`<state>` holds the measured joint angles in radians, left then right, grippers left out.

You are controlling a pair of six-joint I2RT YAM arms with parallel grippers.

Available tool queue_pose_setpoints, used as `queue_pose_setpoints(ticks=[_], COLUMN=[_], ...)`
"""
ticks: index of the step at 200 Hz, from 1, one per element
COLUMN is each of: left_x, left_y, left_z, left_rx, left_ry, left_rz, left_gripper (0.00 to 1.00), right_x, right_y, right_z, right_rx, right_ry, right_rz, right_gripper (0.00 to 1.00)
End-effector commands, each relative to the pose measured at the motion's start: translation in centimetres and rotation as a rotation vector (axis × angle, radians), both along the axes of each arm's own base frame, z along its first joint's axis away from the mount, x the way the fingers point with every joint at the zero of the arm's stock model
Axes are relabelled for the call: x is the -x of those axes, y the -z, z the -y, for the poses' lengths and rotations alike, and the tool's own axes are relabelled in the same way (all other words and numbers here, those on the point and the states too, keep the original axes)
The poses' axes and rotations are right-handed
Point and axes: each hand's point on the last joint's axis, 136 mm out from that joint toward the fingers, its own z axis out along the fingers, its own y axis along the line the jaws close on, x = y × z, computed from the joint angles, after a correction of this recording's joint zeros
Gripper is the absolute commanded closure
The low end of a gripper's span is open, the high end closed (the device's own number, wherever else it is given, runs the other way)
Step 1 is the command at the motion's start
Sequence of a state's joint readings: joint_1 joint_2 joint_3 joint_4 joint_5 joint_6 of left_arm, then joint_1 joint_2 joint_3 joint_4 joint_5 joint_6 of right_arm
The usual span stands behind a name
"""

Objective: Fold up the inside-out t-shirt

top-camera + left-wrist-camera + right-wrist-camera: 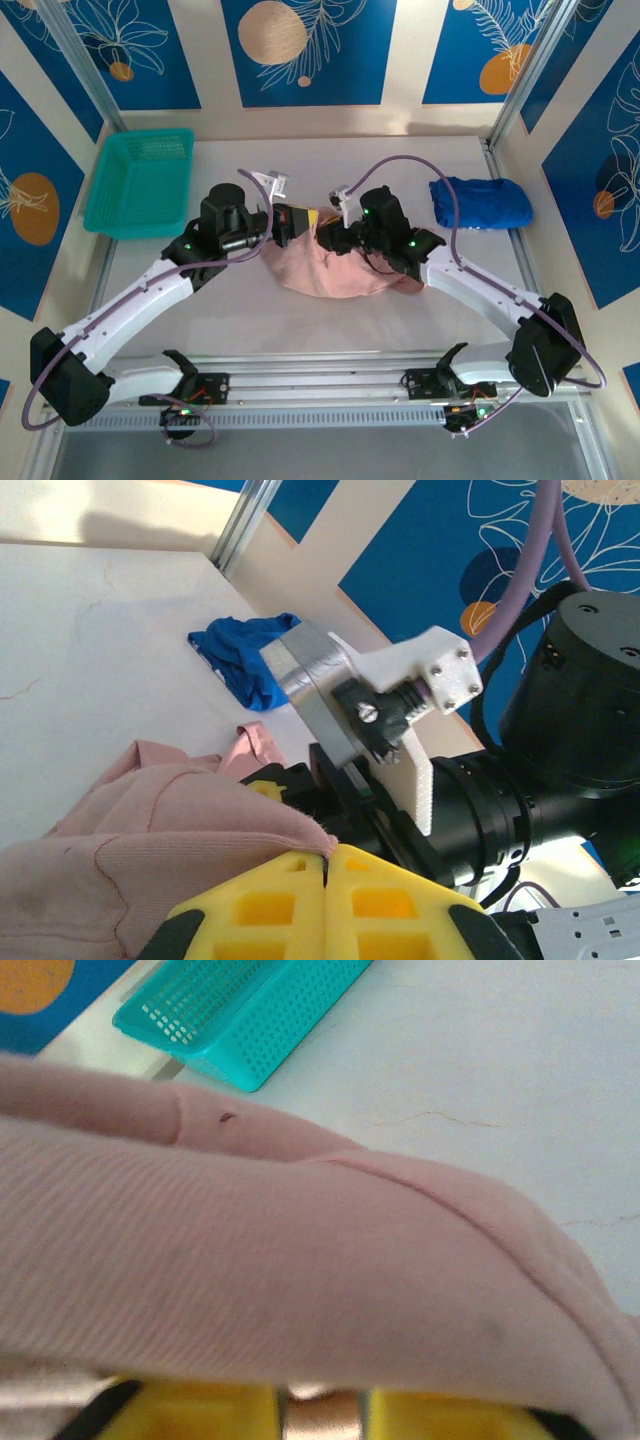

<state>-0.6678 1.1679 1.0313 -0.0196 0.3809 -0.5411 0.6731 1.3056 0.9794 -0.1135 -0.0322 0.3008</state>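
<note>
Quickly: inside-out t-shirt (335,275) sits bunched in a rough half-round heap mid-table (300,330), between the two arms, its upper edge lifted towards both grippers. Dusty salmon pink, plain.

Left gripper (288,224) meets the shirt's top edge from the left. Left wrist view has the yellow pads (270,905) pressed together, with a fold of pink cloth pinched at their tips. Right gripper (326,236) comes in from the right. Right wrist view has its yellow pads (215,1418) at a narrow gap with pink cloth in it, not yet gripped.

Only the top view gives the full layout: teal basket (140,185) far left, royal-blue garment (480,203) far right, both well apart from the shirt.

Left wrist view adds raised seam stitching on the shirt and the other arm's black wrist just behind it, the blue garment crumpled beyond.

Right wrist view adds the fine ribbed knit up close, a small dark speck (228,1116) near a seam, and thin cracks in the tabletop.
</note>
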Motion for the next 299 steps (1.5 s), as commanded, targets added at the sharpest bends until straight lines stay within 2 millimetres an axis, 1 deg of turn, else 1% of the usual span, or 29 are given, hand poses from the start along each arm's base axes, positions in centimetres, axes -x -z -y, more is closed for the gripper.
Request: queue_pose_setpoints(ticks=[1,14,18,28,38,65,88,98,112,130,154,162,170,185,195,203,217,232,249,258,270,283,299], left_x=[-0.1,-0.4,-0.6,-1.1,-2.0,-4.0,-5.3,-5.7,-6.2,-6.4,-6.7,-6.5,-6.1,-4.7,-3.6,-2.6,-0.8,1.3,3.6,4.3,4.3,3.5,2.4], left_y=[-1.1,-0.9,-0.8,-0.4,0.0,1.3,2.3,2.8,3.4,4.3,5.7,5.8,5.5,4.1,3.2,2.8,2.4,2.4,2.6,3.0,3.5,4.2,4.7], left_z=[-0.4,-0.8,-1.0,-1.7,-2.7,-5.4,-6.8,-7.2,-7.4,-7.0,-6.7,-6.5,-6.3,-5.6,-5.2,-4.9,-3.7,-2.1,0.0,1.0,1.9,2.5,2.8], left_rx=[0.010,-0.005,-0.011,-0.030,-0.054,-0.163,-0.263,-0.298,-0.334,-0.363,-0.434,-0.439,-0.425,-0.362,-0.322,-0.297,-0.267,-0.242,-0.203,-0.193,-0.198,-0.219,-0.247], left_ry=[-0.005,-0.036,-0.051,-0.097,-0.163,-0.327,-0.405,-0.433,-0.443,-0.421,-0.396,-0.376,-0.350,-0.289,-0.242,-0.200,-0.105,0.016,0.163,0.215,0.248,0.242,0.216], left_rz=[0.037,0.039,0.039,0.035,0.029,0.056,0.091,0.100,0.104,0.099,0.082,0.086,0.099,0.152,0.188,0.215,0.240,0.251,0.251,0.239,0.218,0.186,0.175], left_gripper=[1.00,1.00,1.00,1.00,1.00,1.00,1.00,1.00,1.00,1.00,1.00,0.93,0.83,0.65,0.59,0.55,0.53,0.54,0.66,0.71,0.78,0.84,0.86], right_x=[-1.4,-1.2,-1.1,-0.5,0.3,2.8,4.1,4.4,4.6,4.6,3.9,3.5,3.2,2.7,2.6,2.5,2.2,2.0,1.8,1.7,1.7,1.7,1.7], right_y=[-2.7,-3.3,-3.5,-3.9,-4.2,-5.6,-7.7,-8.8,-10.0,-10.9,-11.0,-10.9,-10.7,-10.4,-10.3,-10.2,-9.9,-9.8,-9.8,-9.8,-9.8,-9.9,-9.8], right_z=[-0.4,-0.2,0.0,0.5,1.1,2.7,4.0,4.4,4.6,4.5,4.0,4.0,4.0,4.0,4.1,4.2,4.3,4.5,4.5,4.5,4.5,4.5,4.6], right_rx=[-0.056,-0.062,-0.064,-0.070,-0.076,-0.160,-0.243,-0.283,-0.344,-0.416,-0.478,-0.484,-0.485,-0.482,-0.481,-0.477,-0.471,-0.471,-0.471,-0.472,-0.472,-0.472,-0.469], right_ry=[0.026,0.022,0.019,0.007,-0.005,-0.084,-0.143,-0.167,-0.203,-0.250,-0.265,-0.252,-0.241,-0.221,-0.216,-0.212,-0.200,-0.192,-0.186,-0.187,-0.187,-0.188,-0.182], right_rz=[0.056,0.069,0.073,0.073,0.065,-0.009,-0.052,-0.065,-0.079,-0.110,-0.166,-0.179,-0.189,-0.198,-0.198,-0.199,-0.205,-0.212,-0.218,-0.218,-0.220,-0.218,-0.215], right_gripper=[0.86,0.98,1.00,1.00,1.00,1.00,1.00,1.00,1.00,1.00,1.00,1.00,1.00,1.00,1.00,1.00,1.00,1.00,1.00,1.00,1.00,1.00,1.00])
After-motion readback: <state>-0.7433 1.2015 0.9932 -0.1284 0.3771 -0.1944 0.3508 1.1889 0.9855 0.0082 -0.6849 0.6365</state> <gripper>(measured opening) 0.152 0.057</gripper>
